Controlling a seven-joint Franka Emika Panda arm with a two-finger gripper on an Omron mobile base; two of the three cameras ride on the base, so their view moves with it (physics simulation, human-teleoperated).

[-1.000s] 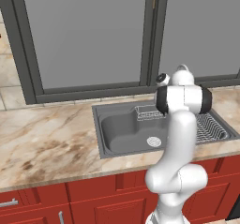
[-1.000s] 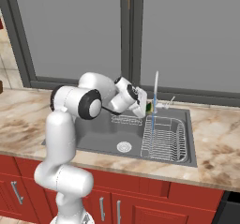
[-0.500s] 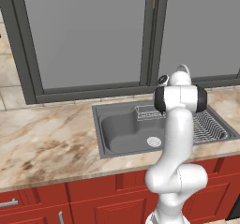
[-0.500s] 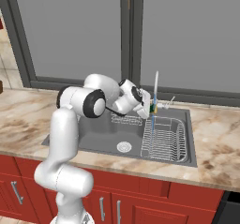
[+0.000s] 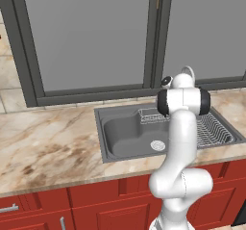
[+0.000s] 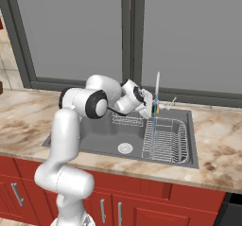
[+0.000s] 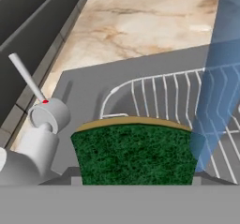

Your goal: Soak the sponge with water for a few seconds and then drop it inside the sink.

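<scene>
The gripper (image 6: pixel 152 108) is closed on the sponge (image 7: pixel 135 153), pinching it across its width — in the hand view the dark green face fills the lower middle, with a thin yellow layer arching along its top edge. The finger tips themselves show at either side of the sponge there.

In the right base view the arm reaches from 9 o'clock across the sink (image 6: pixel 94 137), and the sponge (image 6: pixel 155 109) shows as a small green and yellow patch at the hand, held above the basin just beside the faucet (image 6: pixel 157 85). The water (image 6: pixel 153 126) falls as a thin pale-blue line straight down from above the sponge onto the rack (image 6: pixel 165 142).

In the hand view the water (image 7: pixel 220 78) is a broad translucent blue band running from 1 o'clock down to 4 o'clock, where it overlaps the sponge's right edge. Behind it lie the rack's (image 7: pixel 164 96) white wires, and the faucet handle (image 7: pixel 44 113) sits at 9 o'clock with its thin lever pointing to 11. The marble counter (image 7: pixel 140 21) spreads across 12 o'clock.

In the left base view the arm's upper links stand in front of the sink (image 5: pixel 125 135); the drain (image 5: pixel 157 146) is visible in the basin floor.
</scene>
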